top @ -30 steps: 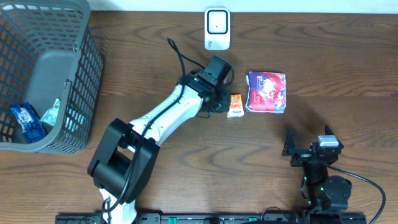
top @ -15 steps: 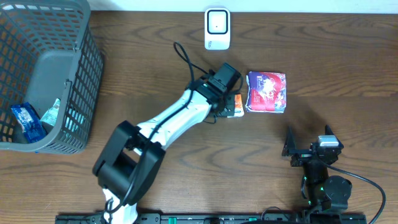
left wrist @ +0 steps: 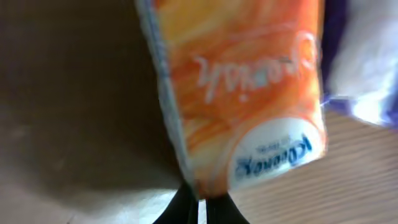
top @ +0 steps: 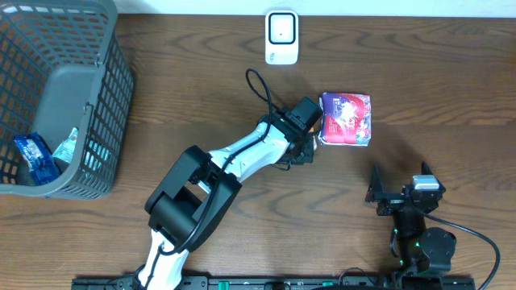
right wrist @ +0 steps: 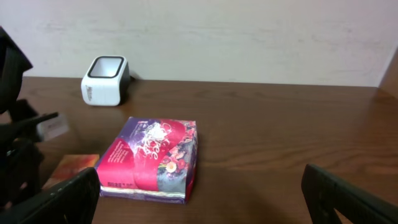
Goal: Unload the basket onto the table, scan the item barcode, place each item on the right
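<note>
A small orange packet fills the left wrist view, blurred, lying flat on the wooden table. My left gripper is shut, and its tips meet the packet's near end. From above, the left gripper covers the packet. The right wrist view shows the orange packet just left of a purple and pink pack. The white barcode scanner stands at the table's far edge. My right gripper rests open near the front right, with nothing between its fingers.
The purple and pink pack lies right beside the left gripper. A grey mesh basket at the far left holds a blue packet and another wrapper. A black cable loops above the left wrist.
My left arm has swung right, so its shut gripper went from just left of the orange packet to over it, close to the purple pack. The right arm has not moved.
</note>
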